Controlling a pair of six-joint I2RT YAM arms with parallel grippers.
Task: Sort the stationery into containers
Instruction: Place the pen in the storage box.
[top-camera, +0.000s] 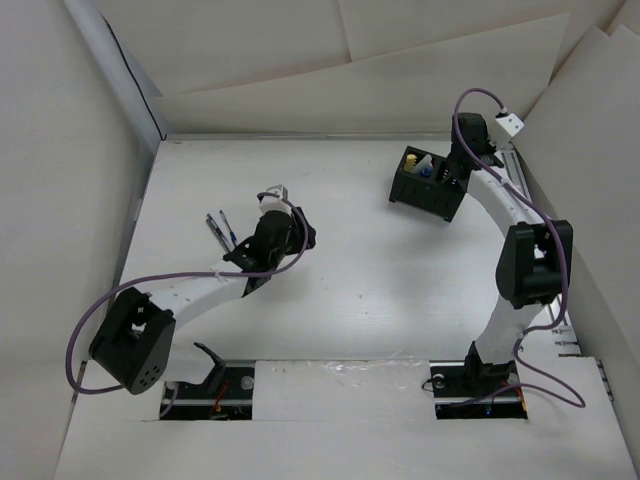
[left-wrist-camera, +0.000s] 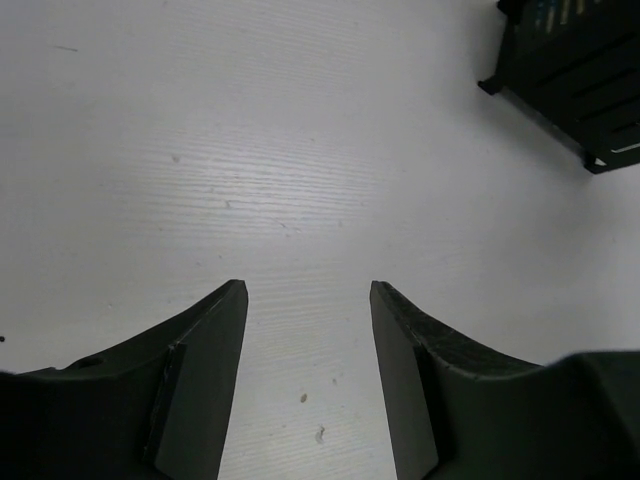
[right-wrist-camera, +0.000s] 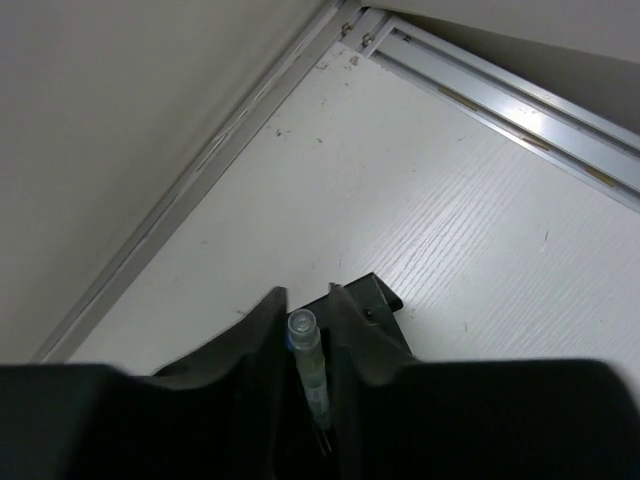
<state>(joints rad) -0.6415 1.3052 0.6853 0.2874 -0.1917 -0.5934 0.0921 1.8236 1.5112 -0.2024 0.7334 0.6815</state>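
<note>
the white table sat boxed in by white boards on every side. the black container rested on it at the far right, with a yellow piece and a white and blue piece standing inside; i could not tell which compartment held which. my right gripper hung just beside the container, on its far right side. its jaws were clamped on a slim pen with a clear cap, and the capped end poked out past the fingertips. over on the left a few dark pens lay together on the table, just beside my left arm's wrist; i could not count them for sure. my left gripper had its jaws spread apart with nothing between them, only bare table below. it was well apart from the container, whose corner showed at the top right of the left wrist view.
</note>
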